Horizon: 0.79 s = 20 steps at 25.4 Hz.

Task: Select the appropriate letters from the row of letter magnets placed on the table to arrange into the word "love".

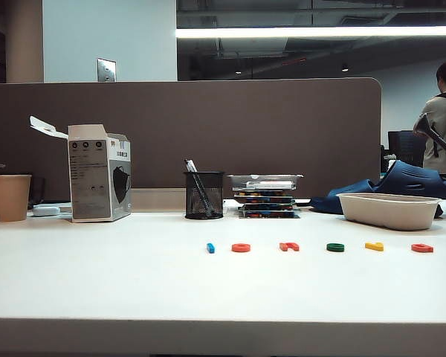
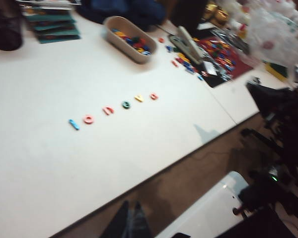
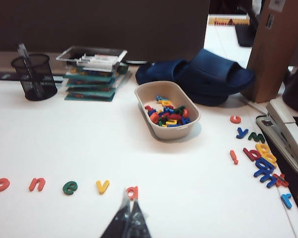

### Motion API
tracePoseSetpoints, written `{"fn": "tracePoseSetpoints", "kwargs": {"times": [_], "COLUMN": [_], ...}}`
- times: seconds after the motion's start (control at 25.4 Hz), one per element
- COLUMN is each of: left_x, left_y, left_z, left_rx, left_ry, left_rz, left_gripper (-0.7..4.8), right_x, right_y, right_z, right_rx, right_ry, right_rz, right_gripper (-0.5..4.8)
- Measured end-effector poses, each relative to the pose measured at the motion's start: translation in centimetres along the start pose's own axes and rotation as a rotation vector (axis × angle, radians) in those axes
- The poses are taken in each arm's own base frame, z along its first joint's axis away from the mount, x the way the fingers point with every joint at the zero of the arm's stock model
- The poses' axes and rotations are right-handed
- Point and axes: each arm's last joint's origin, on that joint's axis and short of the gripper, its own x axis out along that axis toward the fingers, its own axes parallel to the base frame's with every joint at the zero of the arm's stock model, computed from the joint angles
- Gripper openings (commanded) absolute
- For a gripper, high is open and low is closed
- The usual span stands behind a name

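The table [image 1: 97, 282] is a wide white desk with a thick pale front edge, backed by a grey-brown partition [image 1: 282, 126] along its far edge. At the far left stands a grey and white carton [image 1: 98, 175] with its top flap open, and a tan paper cup [image 1: 10, 197] beside it near the far left corner. Toward the far right edge lies an oval beige tray [image 3: 188, 124]; it holds a loose heap of small plastic letters [image 3: 166, 116] in red, blue, yellow and green. Next to it, at the middle of the far edge, is a stack of flat trays [image 3: 92, 74] with white markers lying in the clear top one, and then a black mesh pen cup [image 3: 35, 77] holding a few pens. More loose letters [image 3: 260, 158] are scattered by the right edge.

The letter magnets run in a single row parallel to the front edge, well apart from the containers: a blue bar [image 1: 210, 248], an orange-red ring [image 1: 241, 248], an orange-red arch [image 1: 288, 246], a dark green e [image 1: 335, 247], a yellow V [image 1: 374, 246] and an orange-red a [image 1: 422, 248].

The left gripper [image 2: 129, 223] hangs off the front edge of the table, fingers pressed together and empty. The right gripper [image 3: 130, 220] is held high, well back from the orange-red a, clenched with nothing in it.
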Motion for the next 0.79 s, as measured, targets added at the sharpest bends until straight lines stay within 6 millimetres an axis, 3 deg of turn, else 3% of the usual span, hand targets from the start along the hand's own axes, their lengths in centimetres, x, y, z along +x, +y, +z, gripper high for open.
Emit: {"fn": "tracePoseSetpoints", "kwargs": {"times": [0.2,0.55,0.71,0.79], "left_x": [0.5,1.4,1.5,1.6], "left_y": [0.2,0.5,0.5,0.6], "left_z": [0.5,0.9,1.0,1.0], "left_rx": [-0.055,-0.097,-0.098,-0.099], "left_ry": [0.012,0.041,0.044,0.048], "left_rz": [0.024,0.035,0.035,0.037], "left_gripper": [-0.06,-0.06,-0.06,-0.06], "right_x": [0.2,2.2,4.5,6.9], "right_y": [0.0,1.0,2.4,4.1], "right_z": [2.0,8.4,11.5,12.8], "right_rx": [0.003,0.000,0.041,0.068], "right_ry": [0.070,0.235,0.288,0.367], "right_rz": [0.001,0.087,0.159,0.225], "right_gripper": [-0.03,-0.03,-0.01,-0.01]}}
